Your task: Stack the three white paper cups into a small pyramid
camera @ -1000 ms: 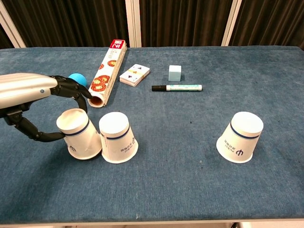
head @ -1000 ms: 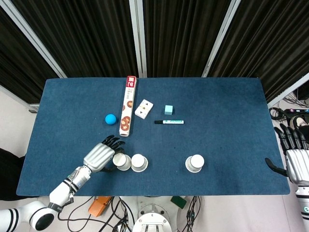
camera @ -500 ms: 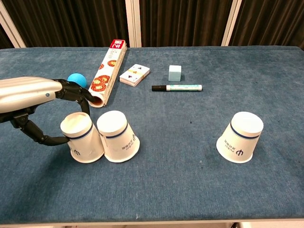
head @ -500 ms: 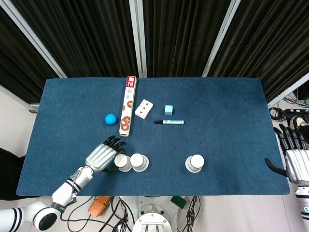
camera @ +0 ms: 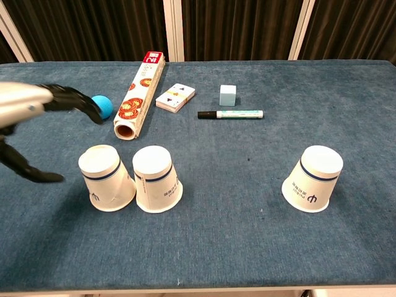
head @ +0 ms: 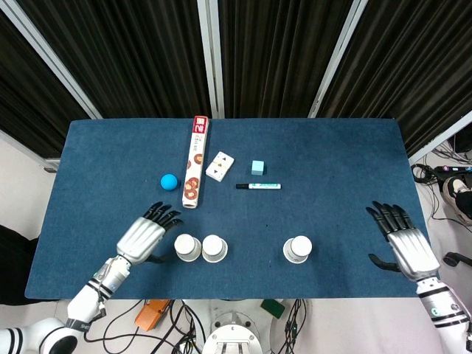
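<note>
Three white paper cups stand upside down near the table's front edge. Two stand side by side at the left: one cup (head: 187, 248) (camera: 106, 177) and its neighbour (head: 214, 248) (camera: 156, 179), close together. The third cup (head: 297, 249) (camera: 313, 178) stands alone further right. My left hand (head: 144, 235) (camera: 28, 108) hovers open just left of the pair, fingers spread, touching nothing. My right hand (head: 404, 241) is open over the table's right edge, well right of the lone cup; the chest view does not show it.
Behind the cups lie a long printed tube box (head: 195, 171) (camera: 137, 94), a blue ball (head: 169, 181) (camera: 102, 106), a card deck (head: 220, 166) (camera: 175, 98), a pale blue cube (head: 257, 167) (camera: 228, 95) and a marker (head: 258, 186) (camera: 230, 114) on the blue table (head: 339, 184).
My left hand has let go of the leftmost cup and drawn back to the left; that cup now stands flat. My right hand has moved in over the table's right edge.
</note>
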You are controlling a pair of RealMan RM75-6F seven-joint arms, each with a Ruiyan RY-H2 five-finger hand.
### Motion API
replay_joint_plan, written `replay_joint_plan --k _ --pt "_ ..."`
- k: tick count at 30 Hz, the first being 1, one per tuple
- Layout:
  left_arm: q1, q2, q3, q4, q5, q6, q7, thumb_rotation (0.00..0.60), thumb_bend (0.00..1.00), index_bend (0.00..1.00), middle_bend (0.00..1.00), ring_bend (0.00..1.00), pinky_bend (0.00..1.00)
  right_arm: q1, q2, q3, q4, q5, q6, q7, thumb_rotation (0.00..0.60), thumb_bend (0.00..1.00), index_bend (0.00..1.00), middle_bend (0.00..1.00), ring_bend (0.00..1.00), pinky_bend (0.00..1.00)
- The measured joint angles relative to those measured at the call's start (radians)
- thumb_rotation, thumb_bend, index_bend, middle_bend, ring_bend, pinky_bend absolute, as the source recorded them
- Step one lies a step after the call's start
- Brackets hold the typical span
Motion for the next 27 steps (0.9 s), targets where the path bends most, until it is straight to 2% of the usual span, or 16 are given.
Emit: replay_joint_plan --k 5,13,20,27 --pt "0.059 0.053 0.003 -0.001 0.005 0.094 -0.03 0.6 0.15 0.22 0.14 0.07 0.01 0.088 -0.023 -0.01 -0.03 -0.02 -0.141 -0.037 0.6 0.36 0.01 0.0 0.0 0.0" --pt "0.13 0.105 0.008 0.03 -0.012 0.159 -0.125 0.6 0.15 0.22 0.14 0.07 0.01 0.228 -0.068 0.007 -0.079 0.027 -0.344 -0.146 0.6 0.45 0.12 0.0 0.0 0.0" --pt "0.16 0.115 0.01 0.058 -0.015 0.178 -0.171 0.6 0.15 0.22 0.14 0.07 0.01 0.304 -0.102 0.034 -0.098 0.126 -0.436 -0.218 0.6 0.5 0.16 0.02 0.0 0.0" --pt "0.173 0.115 0.008 0.071 -0.015 0.177 -0.187 0.6 0.15 0.22 0.14 0.07 0.01 0.349 -0.132 0.034 -0.095 0.176 -0.486 -0.241 0.6 0.53 0.25 0.05 0.0 0.0"
